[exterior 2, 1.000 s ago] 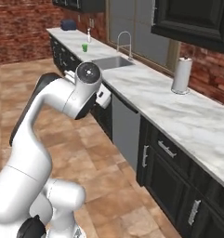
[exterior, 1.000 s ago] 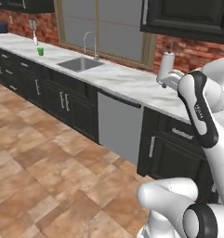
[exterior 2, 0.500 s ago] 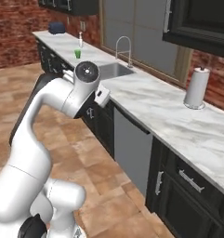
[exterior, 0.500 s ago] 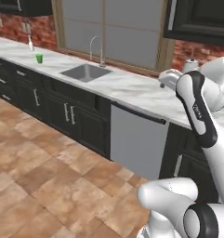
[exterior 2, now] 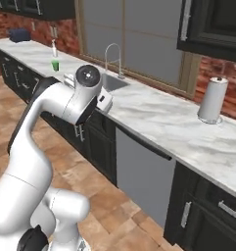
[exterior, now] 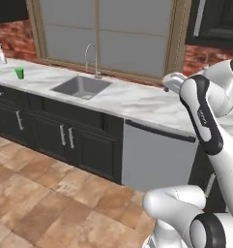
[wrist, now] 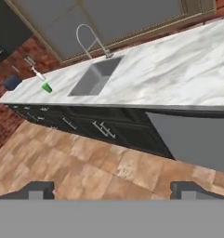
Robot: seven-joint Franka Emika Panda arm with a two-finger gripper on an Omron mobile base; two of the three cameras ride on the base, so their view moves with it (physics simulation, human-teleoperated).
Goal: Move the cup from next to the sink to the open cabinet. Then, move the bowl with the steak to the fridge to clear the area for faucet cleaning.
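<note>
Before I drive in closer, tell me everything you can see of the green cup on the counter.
The small bright green tapered cup has no handle and looks like smooth plastic; whether anything is inside is too small to tell. It stands upright on the white marble countertop, well to the side of the grey metal sink, apart from it. A slim white bottle stands close behind it near the brick wall. Nothing touches the cup but the countertop.

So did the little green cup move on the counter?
No. The cup stands on the counter left of the sink, with the same gap as before. The whole picture shifted because the camera moved.
</note>
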